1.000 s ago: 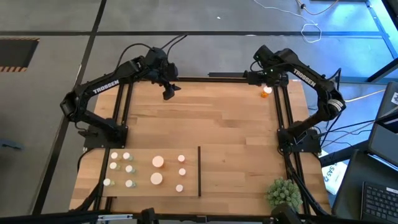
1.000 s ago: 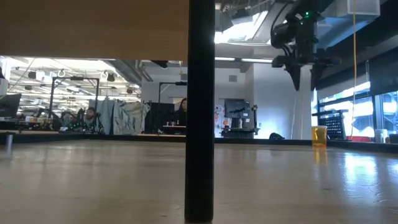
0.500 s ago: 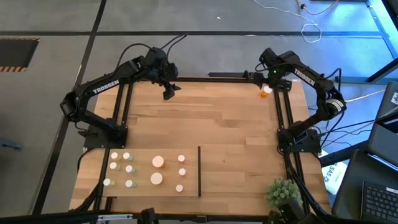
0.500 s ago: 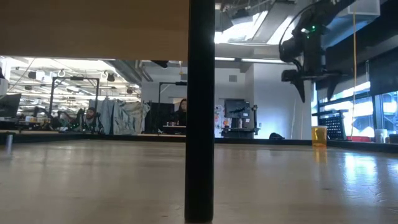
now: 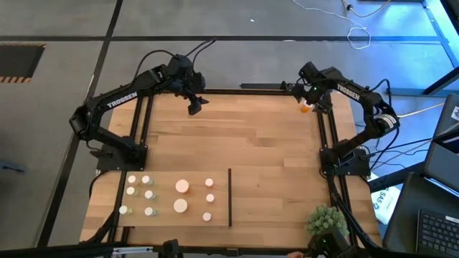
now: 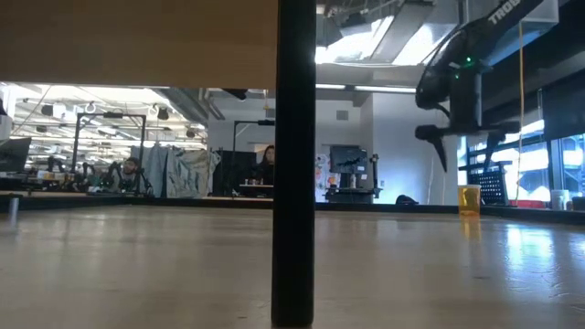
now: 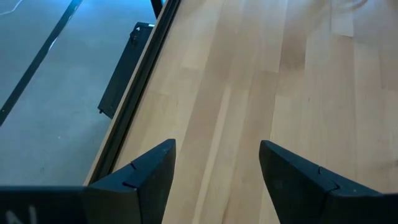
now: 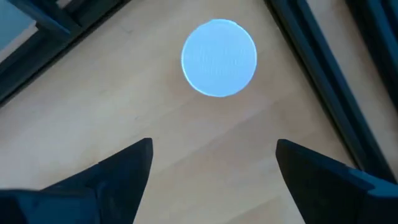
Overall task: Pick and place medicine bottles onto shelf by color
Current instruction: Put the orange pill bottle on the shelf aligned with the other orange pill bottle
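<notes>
At far right table corner, right tool (image 5: 310, 99) hangs fingers spread above last orange medicine bottle (image 5: 306, 107), not grasped; about ten bottles (image 5: 182, 186) already on shelf (image 5: 280, 193) at near edge; left tool (image 5: 194, 107) parked far edge, fingers apart

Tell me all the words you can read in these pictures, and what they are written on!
"TROSSEN" on the left arm, white letters along it in the high view.
"TROSSEN" on the right arm, small but readable there.
White letters on the arm at the low view's top edge are cut off, leaving "TROS".
The medicine bottles on the shelf show no readable labels.
</notes>
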